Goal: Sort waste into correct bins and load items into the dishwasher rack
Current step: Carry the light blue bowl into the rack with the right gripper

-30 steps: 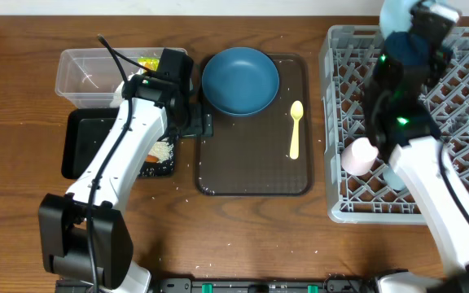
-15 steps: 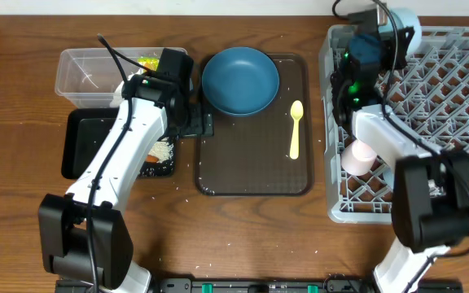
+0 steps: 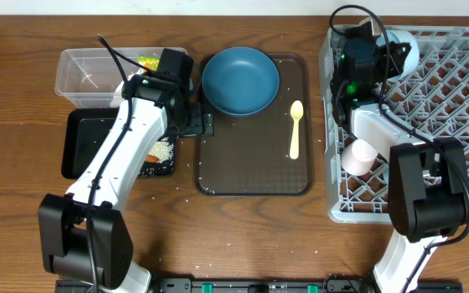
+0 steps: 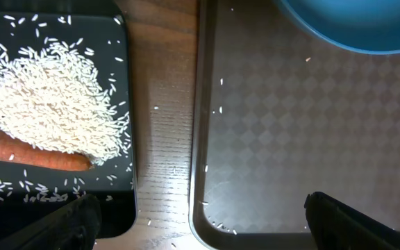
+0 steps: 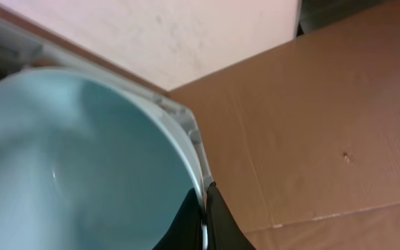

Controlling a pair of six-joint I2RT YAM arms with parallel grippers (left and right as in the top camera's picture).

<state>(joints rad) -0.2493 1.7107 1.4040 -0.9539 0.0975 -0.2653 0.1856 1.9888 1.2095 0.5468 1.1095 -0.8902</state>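
My right gripper (image 3: 383, 55) is shut on the rim of the light blue bowl (image 3: 404, 47) over the back left corner of the grey dishwasher rack (image 3: 462, 106). In the right wrist view its fingers (image 5: 217, 222) pinch the bowl's rim (image 5: 68, 160). A pale pink cup (image 3: 358, 156) lies in the rack. My left gripper (image 4: 200, 232) is open and empty over the gap between the black tray (image 4: 120, 187) and the brown tray (image 4: 290, 139). Rice (image 4: 47, 104) and a carrot stick (image 4: 33, 156) lie in the black tray. The dark blue plate (image 3: 240, 80) and yellow spoon (image 3: 295, 130) sit on the brown tray (image 3: 251, 167).
The clear tub (image 3: 88, 75) at the back left holds the snack wrapper (image 3: 147, 62). Loose rice grains lie on the wood by the black tray (image 3: 84, 150). A cardboard box (image 5: 311, 118) stands behind the rack.
My right arm has swung left and brought the bowl down toward the rack's back left corner. The left arm has not moved.
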